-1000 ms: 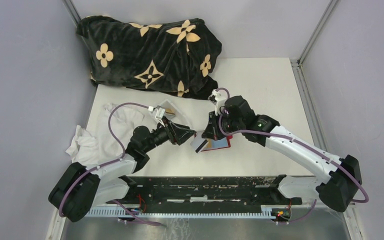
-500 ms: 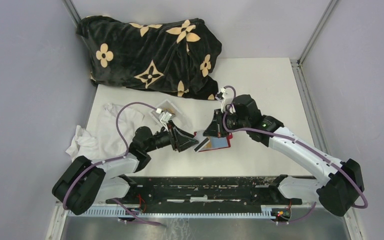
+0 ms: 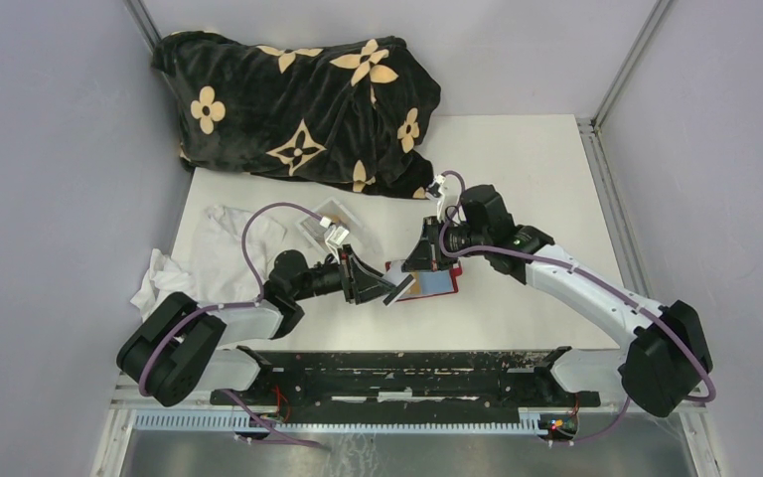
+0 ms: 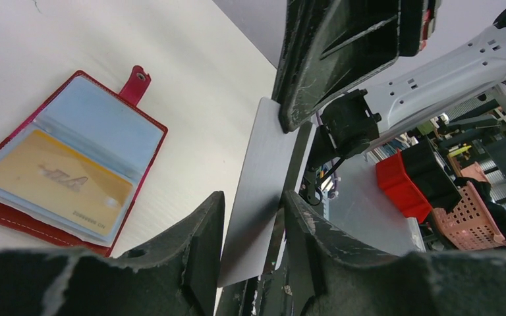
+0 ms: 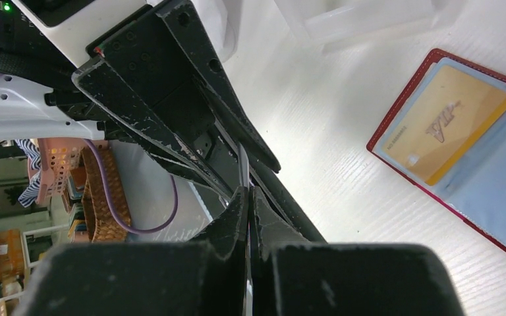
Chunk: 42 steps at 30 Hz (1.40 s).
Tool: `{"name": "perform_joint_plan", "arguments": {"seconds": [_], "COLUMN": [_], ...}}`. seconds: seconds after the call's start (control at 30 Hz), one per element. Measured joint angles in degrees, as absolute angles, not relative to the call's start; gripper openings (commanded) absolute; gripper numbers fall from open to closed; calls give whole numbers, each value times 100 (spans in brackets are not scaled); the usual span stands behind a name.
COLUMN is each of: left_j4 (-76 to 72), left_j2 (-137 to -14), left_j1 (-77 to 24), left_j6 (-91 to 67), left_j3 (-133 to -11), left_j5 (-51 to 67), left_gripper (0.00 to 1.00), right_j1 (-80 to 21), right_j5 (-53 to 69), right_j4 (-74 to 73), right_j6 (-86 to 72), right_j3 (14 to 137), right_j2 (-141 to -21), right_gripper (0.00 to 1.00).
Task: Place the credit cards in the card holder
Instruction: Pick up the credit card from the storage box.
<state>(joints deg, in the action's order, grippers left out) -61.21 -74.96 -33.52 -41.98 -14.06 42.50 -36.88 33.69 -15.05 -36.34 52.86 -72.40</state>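
Beside the open wallet (image 4: 132, 89) on the table (image 3: 536, 179), you see the right gripper (image 5: 248, 197) clamped on one grey card (image 4: 263, 164) and the left gripper closing around it. A yellow card (image 4: 53, 181) sits in one of the wallet's sleeves.

Your two grippers meet nose to nose in the middle of the table (image 3: 532, 179). There is almost no room between the left gripper (image 4: 253, 204) and the right gripper (image 5: 247, 194). Only the grey card (image 4: 263, 164) fits there, and the right gripper pinches one end of it. The open card holder (image 4: 135, 82) lies flat well below the right gripper, so you have room to go down there. The clear plastic box (image 3: 330, 221) sits close behind the left gripper. The white cloth (image 3: 204, 260) fills the left side by the left arm. The big black blanket (image 3: 298, 99) blocks the far left corner. You have open room on the far right part of the table.
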Motion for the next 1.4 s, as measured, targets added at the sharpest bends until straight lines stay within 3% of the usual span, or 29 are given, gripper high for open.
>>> {"name": "perform_joint_plan", "arguments": {"seconds": [0.5, 0.77, 1.07, 1.27, 1.4], "left_j4": [-6152, -6141, -6506, -6753, -6757], "left_j2": [-7531, -7616, -8187, -8418, -8418], "left_j1": [-3352, -3350, -3352, -3468, -3717], "left_j6": [-4204, -4213, -4403, -4563, -4584], "left_j3": [-1420, -1468, -1529, -1505, -1380], "left_j5": [4259, 4235, 4206, 3900, 3133], "left_gripper": [37, 4, 3, 3, 3], "right_j1": [-3518, -3424, -3347, -3284, -3245], "right_j5": [3662, 3750, 3723, 3590, 3221], "right_j4": [-1374, -1334, -1291, -1291, -1299], "right_j6": [-3645, -3629, -3577, -3559, -3568], "right_j3": [5168, 5068, 4984, 4978, 4978], "right_j2": [-7435, -7437, -7585, -7658, -7629], "right_gripper": [1, 1, 1, 29, 33]}}
